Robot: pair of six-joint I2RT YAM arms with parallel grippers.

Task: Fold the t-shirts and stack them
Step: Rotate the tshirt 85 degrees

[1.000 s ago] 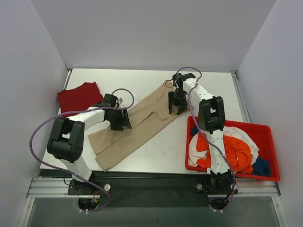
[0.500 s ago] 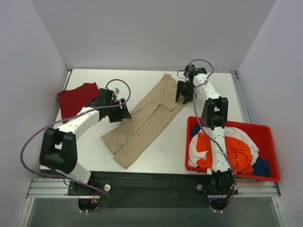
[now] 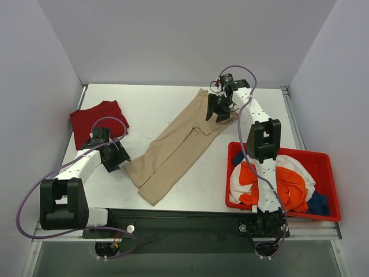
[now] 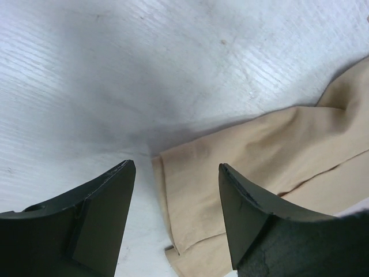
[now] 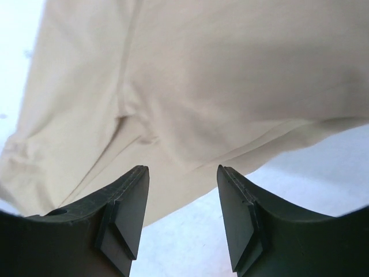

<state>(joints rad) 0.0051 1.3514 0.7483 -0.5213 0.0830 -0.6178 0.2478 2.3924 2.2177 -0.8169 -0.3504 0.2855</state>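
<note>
Top external view: beige t-shirt (image 3: 176, 147) lies centre, stretched seven to one o'clock. Left gripper (image 3: 117, 161) and right gripper (image 3: 219, 115) both spread, empty. Looks soft, limp, light; I'd pinch its end corners.

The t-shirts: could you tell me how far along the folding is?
Done: the dark red tee looks folded, far left on the table. In hand: the beige tee lies as a long folded strip, left gripper and right gripper open at its two ends, gripping nothing. Remaining: orange tee, white tee, blue tee in the red bin.
</note>
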